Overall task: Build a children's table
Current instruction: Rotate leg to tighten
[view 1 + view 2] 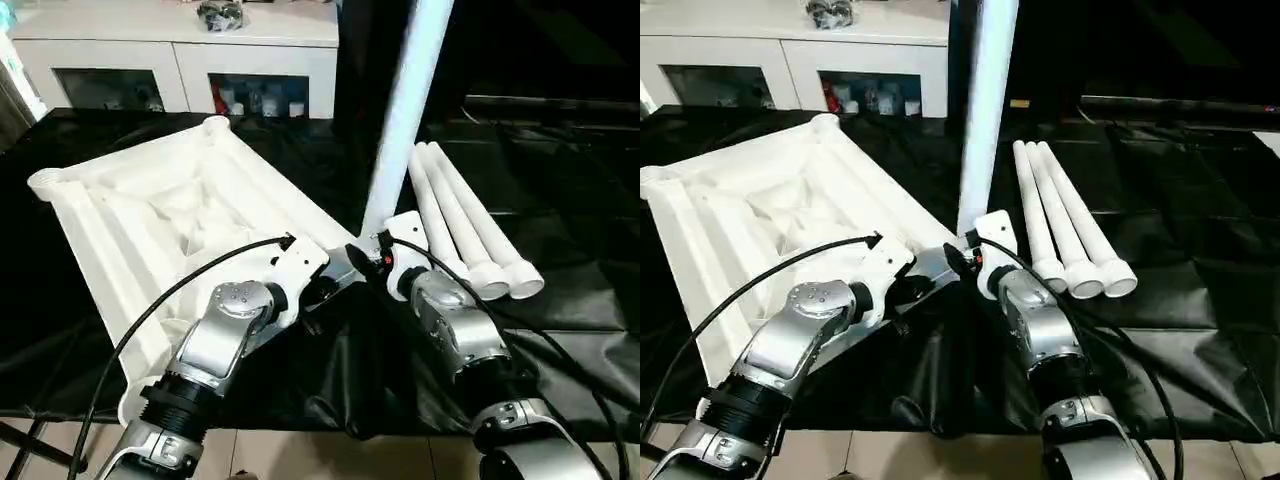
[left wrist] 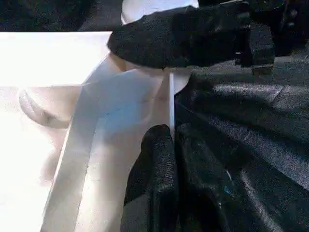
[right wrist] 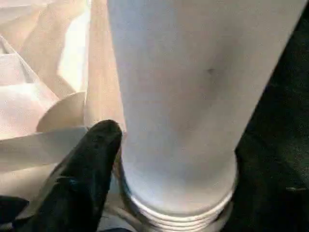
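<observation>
Black-draped bench: right fingers (image 3: 91,159) clamp an upright leg (image 1: 405,110); left fingers (image 2: 157,169) pinch the tabletop's rim (image 2: 125,116).

We see a work table covered with a wrinkled black plastic sheet (image 1: 560,300) that spans most of the frame and hangs over the near edge at the bottom. On it, at the left, lies the white table top (image 1: 150,215), upside down, its ribbed underside and round corner sockets facing up. Right of centre three white tubular legs (image 1: 465,225) lie side by side, touching, their flared ends pointing toward the lower right. A fourth leg (image 1: 405,110) stands upright at the table top's near right corner.
</observation>
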Robot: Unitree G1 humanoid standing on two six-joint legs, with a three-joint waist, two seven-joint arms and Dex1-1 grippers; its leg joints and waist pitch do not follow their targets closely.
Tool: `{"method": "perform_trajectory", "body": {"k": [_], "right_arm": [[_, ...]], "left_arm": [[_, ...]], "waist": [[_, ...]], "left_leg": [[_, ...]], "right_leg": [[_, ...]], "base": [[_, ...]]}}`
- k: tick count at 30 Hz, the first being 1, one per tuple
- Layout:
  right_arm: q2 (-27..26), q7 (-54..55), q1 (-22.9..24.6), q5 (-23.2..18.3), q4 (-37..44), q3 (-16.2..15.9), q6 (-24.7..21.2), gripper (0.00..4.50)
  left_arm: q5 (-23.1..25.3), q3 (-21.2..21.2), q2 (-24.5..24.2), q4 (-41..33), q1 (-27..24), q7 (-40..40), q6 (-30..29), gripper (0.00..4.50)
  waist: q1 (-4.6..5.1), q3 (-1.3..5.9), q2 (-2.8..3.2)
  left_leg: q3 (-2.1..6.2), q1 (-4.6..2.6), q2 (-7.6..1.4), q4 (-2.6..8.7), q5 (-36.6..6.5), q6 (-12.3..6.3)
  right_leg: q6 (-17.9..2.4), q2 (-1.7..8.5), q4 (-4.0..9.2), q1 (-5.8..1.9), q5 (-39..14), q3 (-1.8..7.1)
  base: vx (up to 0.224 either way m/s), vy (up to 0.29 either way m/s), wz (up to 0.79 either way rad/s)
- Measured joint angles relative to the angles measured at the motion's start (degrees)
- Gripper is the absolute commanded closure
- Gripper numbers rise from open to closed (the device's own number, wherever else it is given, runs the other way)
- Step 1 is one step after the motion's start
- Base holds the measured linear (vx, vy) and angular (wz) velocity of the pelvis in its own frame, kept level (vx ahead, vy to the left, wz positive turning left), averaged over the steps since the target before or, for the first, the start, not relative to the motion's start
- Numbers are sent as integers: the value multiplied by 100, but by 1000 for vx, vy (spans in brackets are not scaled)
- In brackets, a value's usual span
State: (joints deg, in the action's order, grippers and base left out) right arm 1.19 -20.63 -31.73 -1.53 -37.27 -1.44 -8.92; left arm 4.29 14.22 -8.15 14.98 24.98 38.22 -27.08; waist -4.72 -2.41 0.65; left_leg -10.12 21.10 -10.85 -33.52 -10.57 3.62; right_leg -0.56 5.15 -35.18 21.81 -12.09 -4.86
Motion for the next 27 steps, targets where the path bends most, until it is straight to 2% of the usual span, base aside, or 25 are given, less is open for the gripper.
{"method": "perform_trajectory", "body": {"k": [3,6,9,13,17,24,25,27], "right_arm": [[39,-221,-14,22,-66,-32,106,75],[384,-851,-13,22,-59,-300,182,75],[639,-1443,-12,41,23,-480,185,75],[947,-2112,0,115,187,-713,213,75],[1240,-2685,47,105,396,-891,254,75],[1358,-3266,102,-77,575,-924,264,75],[1366,-3328,118,-101,595,-928,239,89],[1384,-3373,168,-106,691,-954,205,89]], "left_arm": [[-3,38,-114,-20,4,98,50,450],[-42,97,-377,-59,4,444,177,450],[-107,142,-613,-93,4,791,280,450],[-238,195,-892,-93,-5,1242,470,450],[-347,202,-1168,-31,-7,1692,706,450],[-458,196,-1352,48,-6,2098,867,450],[-463,202,-1372,57,-6,2142,887,450],[-467,205,-1399,68,-7,2226,930,450]], "waist": [[31,0,0],[54,0,1],[36,-2,3],[-36,-4,5],[-46,-6,3],[-59,-7,1],[-59,-8,0],[-64,-8,-1]], "left_leg": [[0,1,0,2,0,0],[0,5,-2,5,0,0],[0,9,-3,7,0,0],[0,18,-2,0,0,-1],[0,23,-2,-2,0,-2],[0,25,-2,-4,0,-3],[0,25,-2,-4,0,-3],[0,25,-2,-3,0,-3]], "right_leg": [[0,-1,2,2,0,0],[3,-3,3,6,-2,-2],[5,-3,3,10,-3,-3],[4,-2,8,12,-3,-3],[4,-2,10,12,-3,-3],[4,-1,9,13,-3,-3],[4,-1,8,12,-3,-3],[4,-1,8,13,-3,-4]], "base": [[0,0,0],[0,0,0],[0,0,0],[0,0,0],[0,0,0],[0,0,0],[0,0,0],[0,0,0]]}}
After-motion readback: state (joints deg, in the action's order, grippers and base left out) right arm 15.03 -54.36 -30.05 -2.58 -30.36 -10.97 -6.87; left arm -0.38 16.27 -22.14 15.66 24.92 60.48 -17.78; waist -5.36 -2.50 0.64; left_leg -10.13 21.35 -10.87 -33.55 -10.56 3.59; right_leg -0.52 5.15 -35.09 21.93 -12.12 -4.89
